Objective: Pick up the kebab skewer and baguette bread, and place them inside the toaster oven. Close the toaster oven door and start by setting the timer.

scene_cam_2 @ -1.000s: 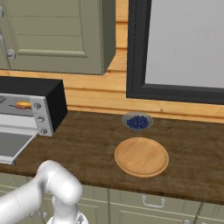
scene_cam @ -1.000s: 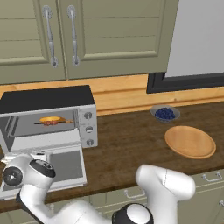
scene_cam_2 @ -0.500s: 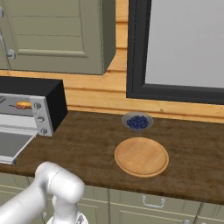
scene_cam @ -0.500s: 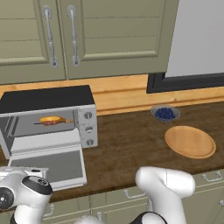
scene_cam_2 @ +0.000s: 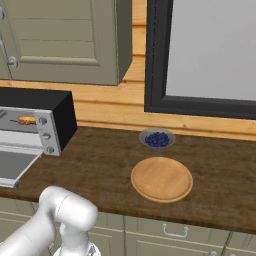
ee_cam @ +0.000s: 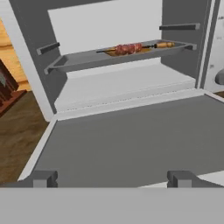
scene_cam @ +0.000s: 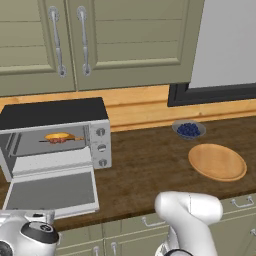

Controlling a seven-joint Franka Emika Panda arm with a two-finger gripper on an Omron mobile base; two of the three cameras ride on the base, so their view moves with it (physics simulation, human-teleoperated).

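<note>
Kebab skewer [ee_cam: 128,48] lies on the rack inside the toaster oven [scene_cam: 55,116], its reddish meat chunks over the baguette bread [scene_cam: 58,135], which rests on the same rack. Toaster oven door [ee_cam: 127,140] hangs fully dropped, flat out toward the desk [scene_cam: 145,165] edge. Just before the door's front edge, the claw [ee_cam: 112,178] stands spread wide, empty, its fingertips [ee_cam: 43,178] apart. Farther right on the desk sit a bowl of blueberries [scene_cam_2: 157,138] and a wooden plate [scene_cam_2: 162,178].

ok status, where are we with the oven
Jaws open, empty, low at the toaster oven door. Door down flat. Kebab skewer and baguette bread on the rack inside. Nothing blocking the door.
</note>
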